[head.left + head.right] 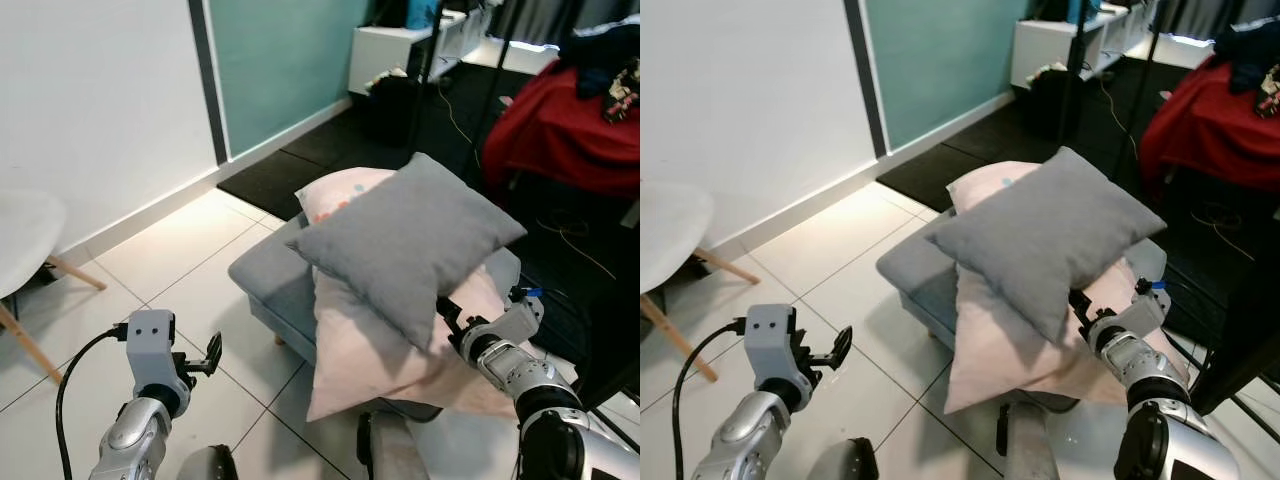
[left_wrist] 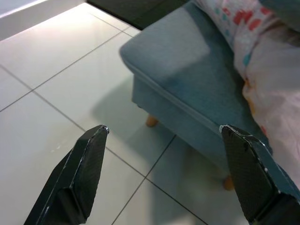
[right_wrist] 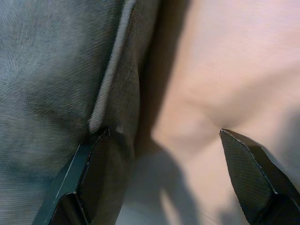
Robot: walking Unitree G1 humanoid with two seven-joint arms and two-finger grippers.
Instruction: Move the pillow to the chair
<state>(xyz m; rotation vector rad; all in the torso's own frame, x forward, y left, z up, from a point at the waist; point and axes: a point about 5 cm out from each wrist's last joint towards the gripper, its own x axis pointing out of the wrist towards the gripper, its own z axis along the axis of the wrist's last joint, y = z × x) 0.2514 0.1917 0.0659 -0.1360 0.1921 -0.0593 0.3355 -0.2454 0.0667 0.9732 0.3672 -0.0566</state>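
From the head views, the grey pillow (image 1: 410,245) lies tilted atop pink cushions (image 1: 370,360) on the footstool (image 1: 265,275), its low corner at the right gripper (image 1: 447,318). Right wrist view: fingers (image 3: 79,183) spread, seam between them, nothing clamped. Left gripper (image 2: 164,136) gapes empty over floor; chair (image 1: 25,240) beyond it.

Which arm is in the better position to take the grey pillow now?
The right. Its gripper is open at the grey pillow's edge; the left gripper hangs open over floor tiles.

Grey pillow (image 1: 410,245) matt woven cloth w/ piped seam; floor tiles (image 1: 180,255) glossy; ottoman (image 2: 187,84) soft fabric.
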